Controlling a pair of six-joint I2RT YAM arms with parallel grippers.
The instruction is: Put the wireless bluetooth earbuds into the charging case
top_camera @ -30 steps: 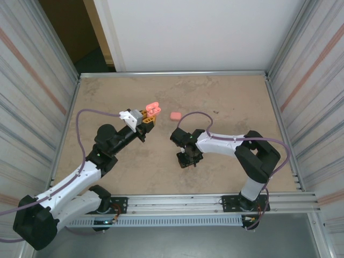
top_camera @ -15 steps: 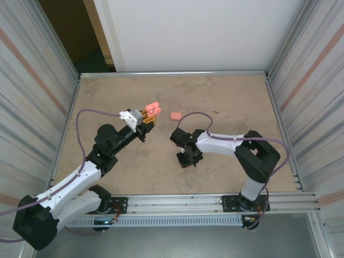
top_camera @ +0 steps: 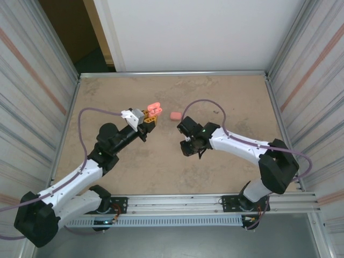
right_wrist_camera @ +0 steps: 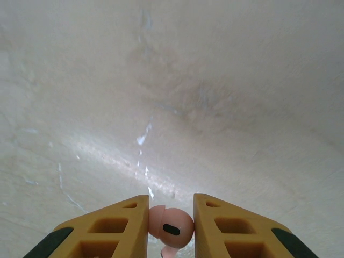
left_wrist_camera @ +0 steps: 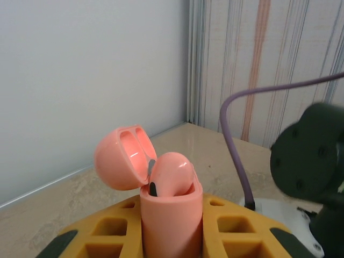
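Note:
My left gripper (left_wrist_camera: 172, 212) is shut on an upright pink charging case (left_wrist_camera: 171, 231). Its lid (left_wrist_camera: 121, 158) is flipped open, and one pink earbud (left_wrist_camera: 172, 171) rests in the mouth, sticking out above the rim. In the top view this case (top_camera: 153, 109) is held above the table at centre left. My right gripper (right_wrist_camera: 171, 207) is shut on a second small pink earbud (right_wrist_camera: 172, 228), pinched between the yellow fingertips (right_wrist_camera: 126, 217) above the bare table. Seen from the top, the right gripper (top_camera: 189, 144) hangs right of the case and a little nearer to the arm bases.
A closed pink case (top_camera: 174, 115) lies on the beige table (top_camera: 226, 97) between the two grippers, towards the back. Metal rails edge the table, with corrugated walls left and right. Purple cables loop off both arms.
The right arm has swung up and slightly towards the back, away from its earlier spot low over the table, carrying the earbud. The left gripper with the case has barely shifted.

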